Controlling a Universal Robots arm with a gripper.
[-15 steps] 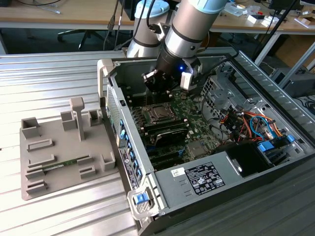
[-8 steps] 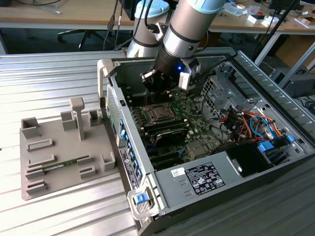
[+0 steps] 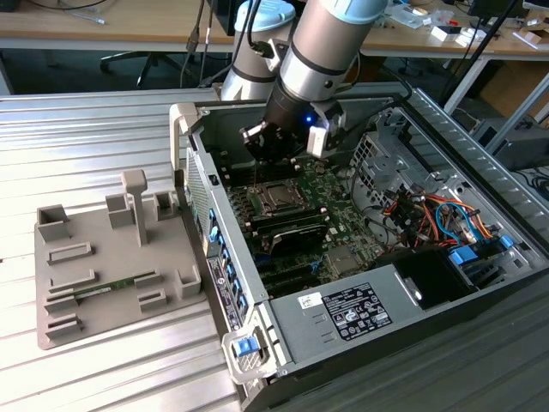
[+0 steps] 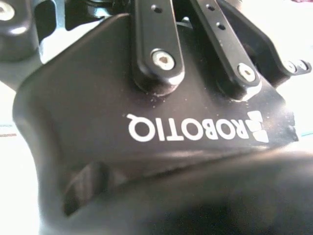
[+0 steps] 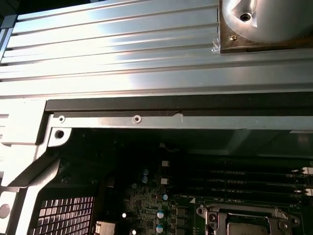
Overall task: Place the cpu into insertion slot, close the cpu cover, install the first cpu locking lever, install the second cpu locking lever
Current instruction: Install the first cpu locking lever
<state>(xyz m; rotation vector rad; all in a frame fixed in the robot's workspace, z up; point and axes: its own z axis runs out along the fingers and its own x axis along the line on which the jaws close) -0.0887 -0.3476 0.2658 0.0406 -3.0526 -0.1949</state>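
We look across a ribbed metal table [image 3: 103, 137] in a workshop, with wooden desks behind it. An open computer case [image 3: 412, 339] lies on it, and a grey moulded tray [image 3: 60, 275] sits on the exterior view's left. The arm [image 3: 322, 51] reaches down into the case, and its gripper [image 3: 276, 142] hangs just above the green board [image 3: 339, 210], near the insertion slot [image 3: 279, 197].

The second wrist view presses up against the gripper's matte black body [image 4: 98, 107] and bolted linkage bars, so we cannot tell how far the fingers stand apart, nor whether they hold anything.

The slot is a small square with a silver metal rim. In the first wrist view its centre [image 5: 247, 229] looks pale and metallic, which we judge could be the cpu already seated, though we cannot be sure. We cannot make out how the cpu cover lies.

To do this stage well, we would come down squarely over the socket and go gently: the frame is thin sheet metal, and the long black memory slots [image 5: 244, 178] stand just beside it.
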